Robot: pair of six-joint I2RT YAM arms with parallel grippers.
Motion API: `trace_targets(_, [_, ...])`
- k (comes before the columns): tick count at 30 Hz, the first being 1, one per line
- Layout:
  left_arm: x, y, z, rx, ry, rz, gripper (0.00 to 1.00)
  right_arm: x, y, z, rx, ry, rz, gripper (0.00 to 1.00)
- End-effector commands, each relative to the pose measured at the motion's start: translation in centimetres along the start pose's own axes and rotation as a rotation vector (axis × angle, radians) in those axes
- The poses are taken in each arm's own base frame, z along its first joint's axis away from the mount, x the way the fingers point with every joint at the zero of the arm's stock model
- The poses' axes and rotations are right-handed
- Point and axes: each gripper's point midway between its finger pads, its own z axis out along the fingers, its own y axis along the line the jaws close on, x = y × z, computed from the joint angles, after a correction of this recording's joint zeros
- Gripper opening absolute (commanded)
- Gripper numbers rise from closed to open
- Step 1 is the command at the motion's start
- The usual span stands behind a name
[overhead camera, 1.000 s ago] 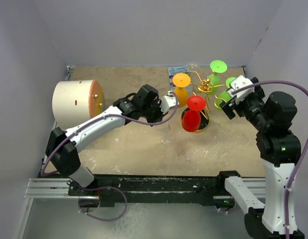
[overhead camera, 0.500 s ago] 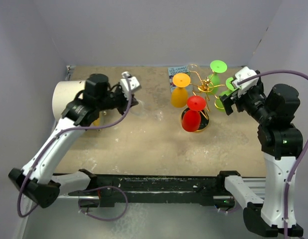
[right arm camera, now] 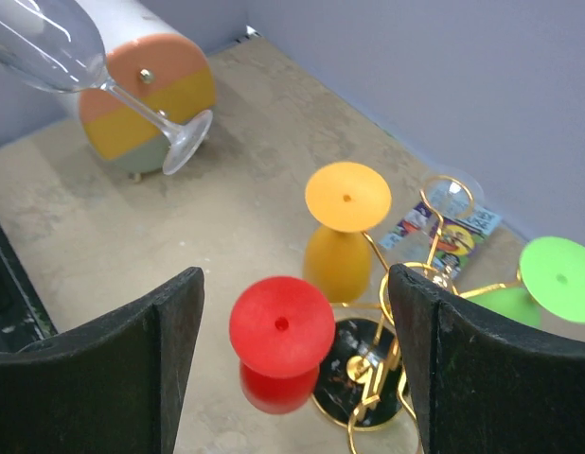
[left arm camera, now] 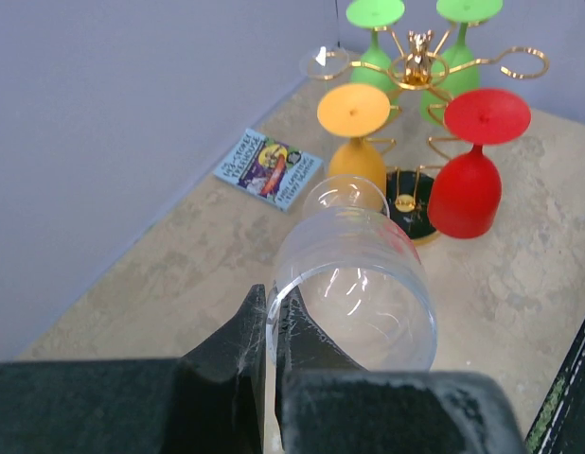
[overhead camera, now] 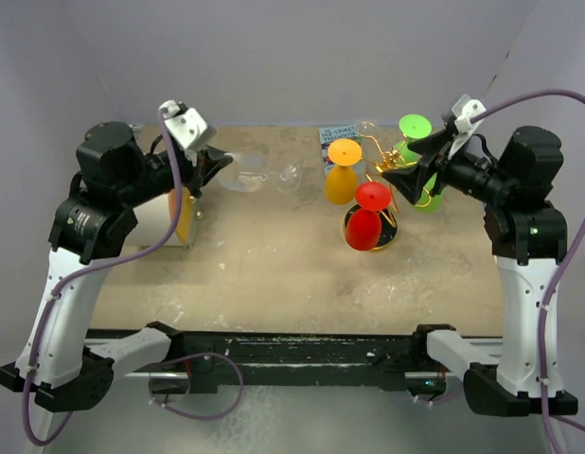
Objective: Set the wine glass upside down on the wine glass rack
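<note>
Arms rise from the near edge of the table point(overhead camera: 274, 274), one on each side of the wine glass rack point(overhead camera: 392, 166), both lifted well above the surface.

To the rack's left and well apart from it, the left gripper point(overhead camera: 215, 163) has its fingers pressed together on the rim of the clear wine glass point(overhead camera: 247, 174), pinching the glass wall between them. The glass hangs in the air, lying roughly on its side. Its open mouth is at the gripper and its foot points toward the rack. It touches neither the rack nor the table.

Just to the rack's right, the right gripper point(overhead camera: 397, 158) hovers with its fingers spread wide, aimed in at the gold ring arms.

On the rack's near side a red glass point(overhead camera: 368, 219) is upside down, foot up, its bowl beside the round black base point(left arm camera: 406, 203). At the rack's left an orange glass point(overhead camera: 343, 176) is turned over the same way. On the far side one green glass point(overhead camera: 415, 126) shows its foot on top, and a second green glass point(overhead camera: 430, 197) sits at the rack's right, partly hidden behind the right gripper.

Beyond the rack's left side, close to the back wall, a small booklet point(overhead camera: 336, 135) lies flat on the table. Far off to the rack's left, a white drum point(right arm camera: 146, 99) lies on its side, its end face orange and yellow.
</note>
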Motion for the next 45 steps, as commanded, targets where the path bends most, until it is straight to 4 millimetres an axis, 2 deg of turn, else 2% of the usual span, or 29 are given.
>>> trace_targets(1, [-6.2, 0.3, -1.6, -0.017, -0.151, 0.008, 0.0, -4.6, 2.1, 1.0, -0.123, -0.142, 0.026, 0.8])
trace_targets(5, [-8.3, 0.2, -1.4, 0.01, -0.201, -0.005, 0.0, -5.6, 3.2, 3.8, -0.173, -0.153, 0.056, 0.79])
trace_targets(11, [-10.9, 0.6, -1.1, 0.009, -0.296, 0.031, 0.0, -6.8, 4.1, 6.7, -0.247, -0.185, 0.163, 0.78])
trace_targets(18, [-11.8, 1.4, 0.3, 0.012, -0.33, 0.052, 0.0, -5.6, 4.1, 10.8, -0.266, -0.152, 0.317, 0.77])
trace_targets(23, [-12.2, 1.7, 1.0, 0.016, -0.343, 0.041, 0.0, -4.7, 3.5, 12.7, -0.216, -0.122, 0.401, 0.72])
trace_targets(31, [-12.4, 1.8, 1.6, 0.029, -0.346, 0.024, 0.0, -3.2, 3.3, 14.5, -0.205, -0.074, 0.485, 0.62])
trace_targets(39, [-12.1, 1.9, 2.1, 0.035, -0.34, 0.019, 0.0, -2.7, 4.1, 15.4, -0.25, -0.045, 0.526, 0.43])
trace_targets(45, [-12.0, 1.9, 2.4, 0.039, -0.337, 0.016, 0.0, -3.1, 4.3, 15.6, -0.269, -0.062, 0.536, 0.27])
